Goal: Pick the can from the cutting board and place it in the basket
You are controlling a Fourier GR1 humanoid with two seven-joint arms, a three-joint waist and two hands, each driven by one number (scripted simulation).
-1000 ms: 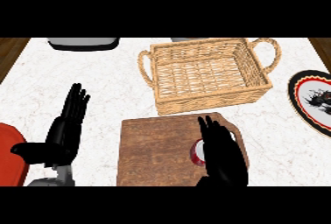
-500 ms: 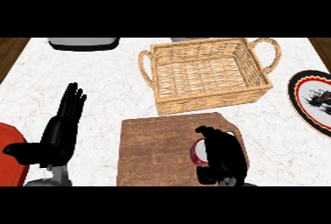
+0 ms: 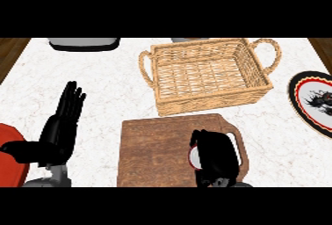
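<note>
cutting board [image 3: 156,149], can [image 3: 193,154] under curled right robot hand [image 3: 216,156]

head view; steeply down on counter [image 3: 117,88]; near; forearms enter from lower edge

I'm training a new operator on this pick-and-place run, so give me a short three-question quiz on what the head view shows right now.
1. True or false: the can already lies in the basket.
2. Which hand is curled round the can? A) left hand B) right hand
3. Fill in: the can rests on the ____.

Key: 1 false, it is on the board under the right hand. 2 B; the left hand rests open at the view's left. 3 cutting board.
</note>
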